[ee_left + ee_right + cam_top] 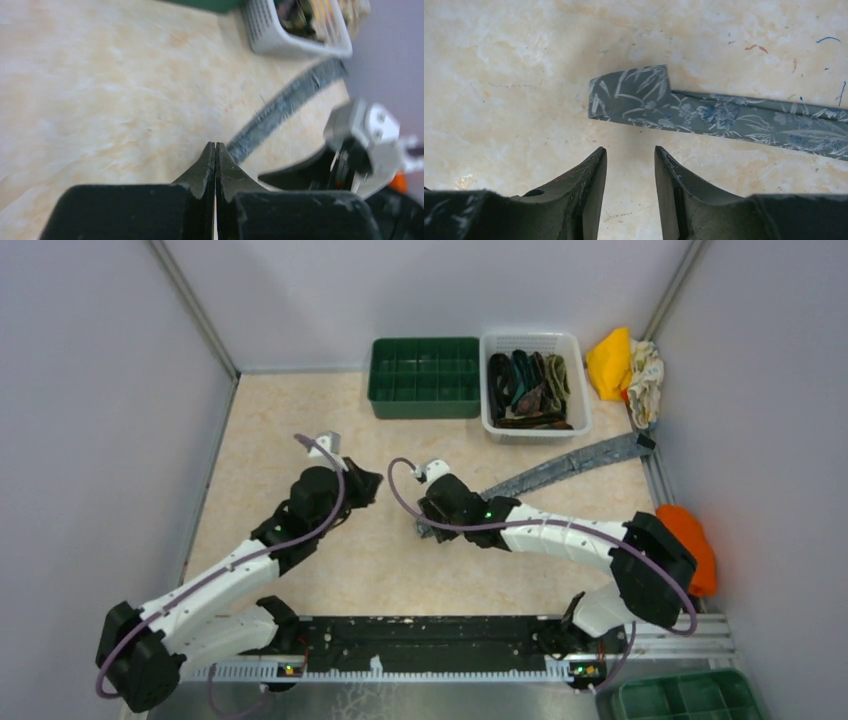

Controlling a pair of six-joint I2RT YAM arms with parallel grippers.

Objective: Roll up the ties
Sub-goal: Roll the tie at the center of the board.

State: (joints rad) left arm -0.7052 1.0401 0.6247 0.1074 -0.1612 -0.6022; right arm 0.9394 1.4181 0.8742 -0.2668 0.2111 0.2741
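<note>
A grey patterned tie (560,470) lies flat across the table, running diagonally from the back right toward the middle. Its near end is folded over once (629,92), and the strip (744,117) runs off to the right. My right gripper (629,149) is open and empty, its tips just short of that folded end; in the top view it is at the tie's near end (424,523). My left gripper (215,144) is shut and empty, a little left of the tie (285,106), and it also shows in the top view (367,483). Several other dark ties (530,388) lie in a white basket.
The white basket (578,360) and a green divided tray (425,377) stand at the back. A yellow cloth (610,362) lies at the back right and an orange cloth (692,540) by the right wall. Another green tray (690,697) is at the near right corner.
</note>
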